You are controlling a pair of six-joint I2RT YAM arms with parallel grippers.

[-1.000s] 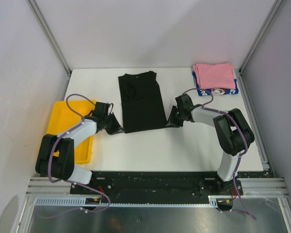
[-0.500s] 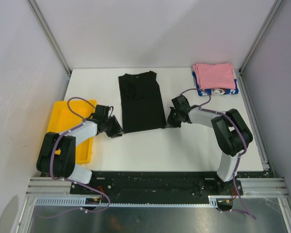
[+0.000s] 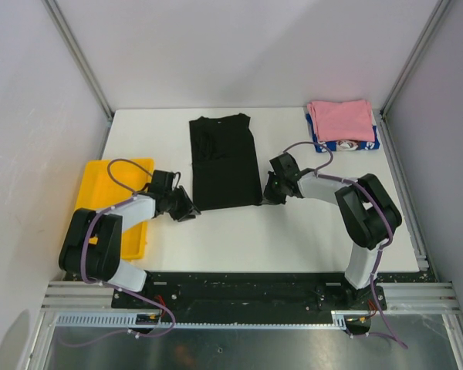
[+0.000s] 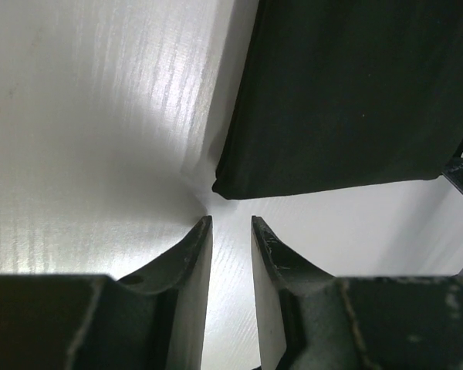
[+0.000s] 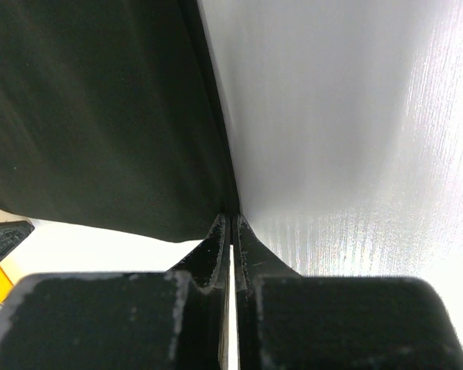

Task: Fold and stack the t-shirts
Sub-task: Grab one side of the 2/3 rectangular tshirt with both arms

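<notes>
- The yellow plastic tray (image 3: 100, 181) lies near left, and my left arm crosses its inner edge.
- My left gripper (image 4: 231, 223), its jaws slightly parted, sits just short of the near-left corner of the black cloth t-shirt (image 3: 225, 162).
- My right gripper (image 5: 230, 217), its jaws pressed together, touches the shirt's near-right edge.
- Far right, the folded pink t-shirt (image 3: 341, 119) tops the blue-and-white t-shirt (image 3: 347, 145).

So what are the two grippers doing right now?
Left gripper: open, empty, near the black shirt.
Right gripper: closed at its edge; hold unclear.

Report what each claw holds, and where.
Left claw: nothing, open beside the black cloth t-shirt's near corner. Right claw: shut at its side edge; grip cannot be told.
</notes>
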